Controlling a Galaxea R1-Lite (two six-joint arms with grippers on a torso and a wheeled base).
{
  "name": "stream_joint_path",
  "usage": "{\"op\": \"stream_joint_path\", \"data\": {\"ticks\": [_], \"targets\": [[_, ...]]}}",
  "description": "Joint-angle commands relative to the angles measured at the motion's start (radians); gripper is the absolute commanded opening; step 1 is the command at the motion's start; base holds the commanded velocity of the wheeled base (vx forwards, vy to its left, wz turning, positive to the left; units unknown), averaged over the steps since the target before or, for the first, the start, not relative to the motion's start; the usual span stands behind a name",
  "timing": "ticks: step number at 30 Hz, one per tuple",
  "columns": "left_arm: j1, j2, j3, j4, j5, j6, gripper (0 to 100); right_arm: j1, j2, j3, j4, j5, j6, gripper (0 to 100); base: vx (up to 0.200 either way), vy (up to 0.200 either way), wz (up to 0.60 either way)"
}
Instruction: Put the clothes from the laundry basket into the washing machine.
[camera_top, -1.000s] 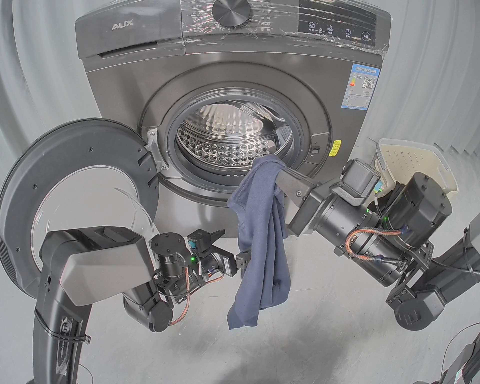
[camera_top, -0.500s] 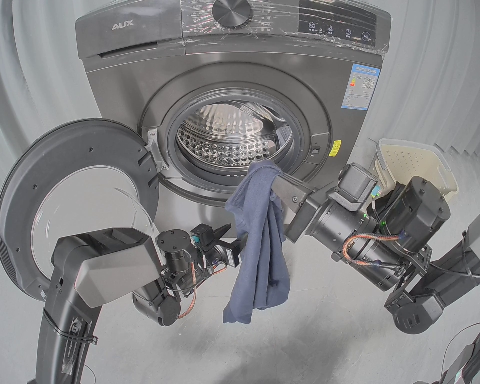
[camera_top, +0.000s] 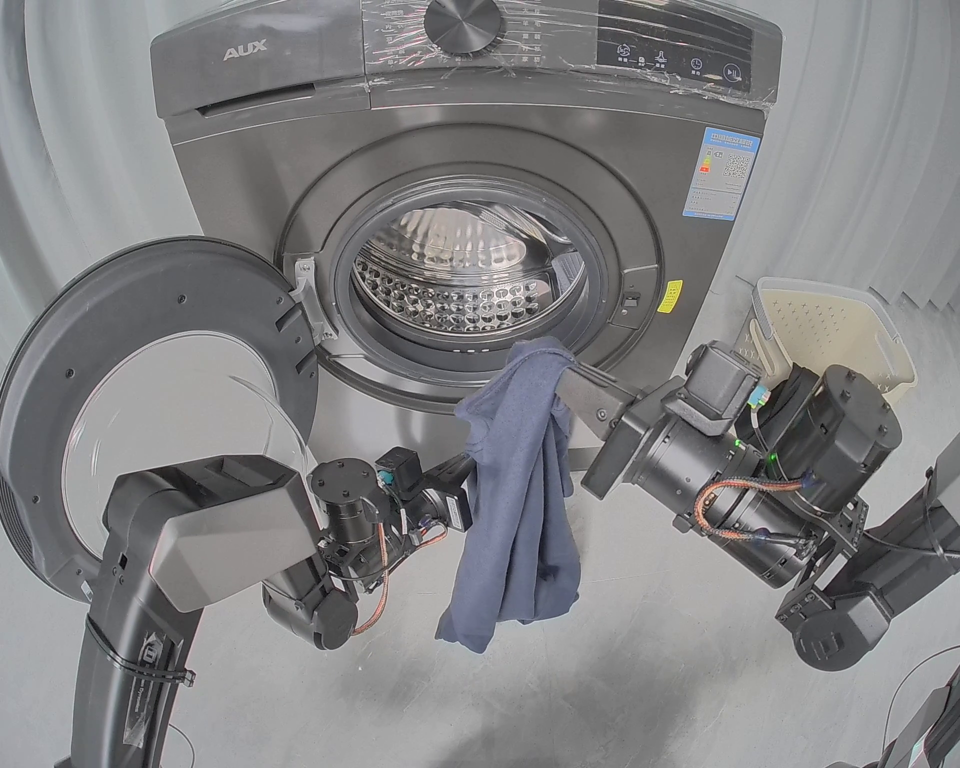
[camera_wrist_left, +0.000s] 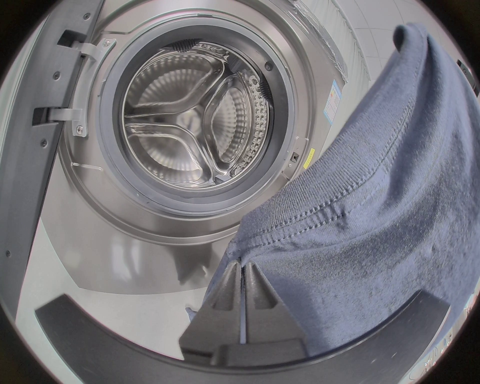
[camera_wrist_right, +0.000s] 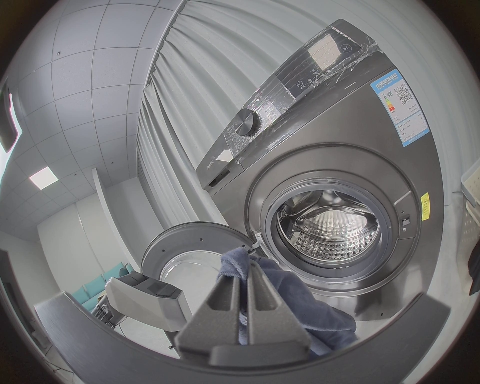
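A soft blue knit garment (camera_top: 515, 480) with a ribbed hem hangs in limp folds at 6 o'clock of the washing machine's (camera_top: 250, 170) round, perforated steel drum (camera_top: 455, 275). The right gripper (camera_wrist_right: 243, 274) clenches its top and the left gripper (camera_wrist_left: 242, 270) pinches its hem.

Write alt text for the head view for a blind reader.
A blue garment hangs before the open washing machine, pinched at its top by the right gripper and at its side edge by the left gripper. The door stands swung open on the left; a cream laundry basket sits on the right.
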Motion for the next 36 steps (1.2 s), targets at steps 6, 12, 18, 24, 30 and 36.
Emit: {"op": "stream_joint_path", "data": {"ticks": [6,12,18,24,30,36], "targets": [[0.016,-0.115,0.113,-0.003,0.007,0.002,0,-0.020,-0.006,0.007,-0.002,0.001,-0.006,0,0.000,0.000,0.00],[0.047,-0.209,0.208,-0.003,0.001,0.000,0,-0.043,-0.007,0.007,-0.005,0.001,-0.006,0,0.000,0.000,0.00],[0.060,-0.286,0.292,-0.004,-0.006,0.003,0,-0.043,-0.015,0.023,-0.005,-0.001,-0.006,0,0.000,0.000,0.00],[0.060,-0.422,0.406,-0.004,-0.028,0.003,0,-0.054,-0.032,0.046,-0.010,-0.008,-0.004,0,0.000,0.000,0.00],[0.053,-0.483,0.487,-0.004,-0.083,0.002,0,-0.042,-0.032,0.068,-0.048,-0.010,-0.006,0,0.000,0.000,0.00],[0.054,-0.358,0.443,-0.004,-0.095,0.005,0,-0.036,-0.033,0.063,-0.048,-0.010,-0.018,0,0.000,0.000,0.00]]}}
